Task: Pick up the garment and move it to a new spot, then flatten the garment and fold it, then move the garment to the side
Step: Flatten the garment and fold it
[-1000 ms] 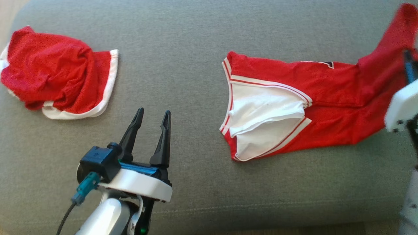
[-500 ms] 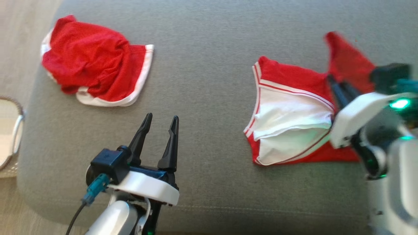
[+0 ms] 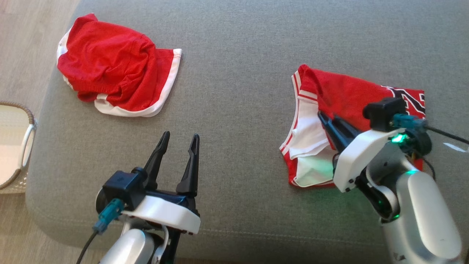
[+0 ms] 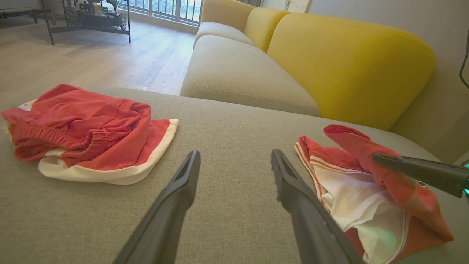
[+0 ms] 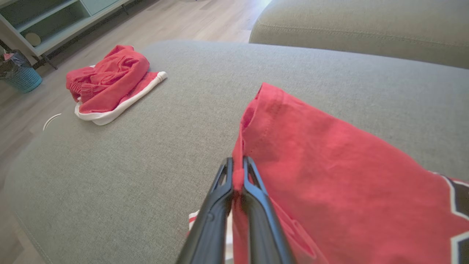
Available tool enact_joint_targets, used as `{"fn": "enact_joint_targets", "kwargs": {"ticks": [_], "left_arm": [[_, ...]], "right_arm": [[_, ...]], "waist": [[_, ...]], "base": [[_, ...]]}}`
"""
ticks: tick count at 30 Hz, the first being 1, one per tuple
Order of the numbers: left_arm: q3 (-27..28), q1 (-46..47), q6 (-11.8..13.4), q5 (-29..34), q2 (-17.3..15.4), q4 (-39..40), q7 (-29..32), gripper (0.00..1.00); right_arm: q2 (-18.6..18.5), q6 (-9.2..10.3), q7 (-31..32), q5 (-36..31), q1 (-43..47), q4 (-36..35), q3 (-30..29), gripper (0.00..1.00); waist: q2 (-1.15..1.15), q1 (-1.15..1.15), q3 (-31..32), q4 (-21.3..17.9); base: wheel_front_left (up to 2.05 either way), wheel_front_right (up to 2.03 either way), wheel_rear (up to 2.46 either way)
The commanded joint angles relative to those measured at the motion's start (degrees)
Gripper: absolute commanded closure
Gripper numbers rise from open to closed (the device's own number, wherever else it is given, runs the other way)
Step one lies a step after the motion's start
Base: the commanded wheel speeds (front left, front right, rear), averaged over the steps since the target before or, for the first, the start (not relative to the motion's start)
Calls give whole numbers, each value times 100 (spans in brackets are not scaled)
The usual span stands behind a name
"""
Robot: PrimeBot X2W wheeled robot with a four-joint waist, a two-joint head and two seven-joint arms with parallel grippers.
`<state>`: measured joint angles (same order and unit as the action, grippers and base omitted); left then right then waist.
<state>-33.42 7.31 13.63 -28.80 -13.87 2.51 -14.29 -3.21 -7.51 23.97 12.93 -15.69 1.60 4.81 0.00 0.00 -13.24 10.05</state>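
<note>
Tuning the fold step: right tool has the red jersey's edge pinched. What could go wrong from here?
1. Right tool pinches only a thin edge of the red sleeveless jersey with white trim; it may slip out mid-fold.
2. Left tool hangs open, apart from the jersey; unpinned, the whole piece could drag across the grey fabric cushion.
3. The lifted flap looks bunched; releasing now would likely leave a crooked fold.

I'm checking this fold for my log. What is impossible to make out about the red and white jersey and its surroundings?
- Black print on the red and white jersey: head view, partly covered by the right gripper's wrist camera; right wrist view, cut by the edge.
- Jersey's near right corner: head view, behind the right arm.
- Woven basket: head view, cut by the left edge.
</note>
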Motion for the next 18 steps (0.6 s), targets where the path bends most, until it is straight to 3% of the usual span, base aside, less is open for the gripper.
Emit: {"fn": "enact_joint_targets", "kwargs": {"ticks": [1,12,13,15,18], "left_arm": [[209,145,-6,62,-15,151,-63,0],[208,169,-77,101,71,81,-68,0],[215,168,-79,105,85,75,-68,0],[244,171,-86,114,111,60,-69,0],[281,165,-93,132,132,60,-69,0]], "right_arm": [[33,2,-61,54,-132,-146,188,100],[33,2,-141,132,-137,206,652,100],[33,2,-155,129,-139,226,650,85],[33,2,-201,120,-156,252,589,0],[33,2,-288,118,-186,244,513,0]], "waist": [[0,0,-6,4],[0,0,-90,94],[0,0,-94,96],[0,0,-101,86],[0,0,-96,57]], "base": [[0,0,0],[0,0,0],[0,0,0],[0,0,0],[0,0,0]]}}
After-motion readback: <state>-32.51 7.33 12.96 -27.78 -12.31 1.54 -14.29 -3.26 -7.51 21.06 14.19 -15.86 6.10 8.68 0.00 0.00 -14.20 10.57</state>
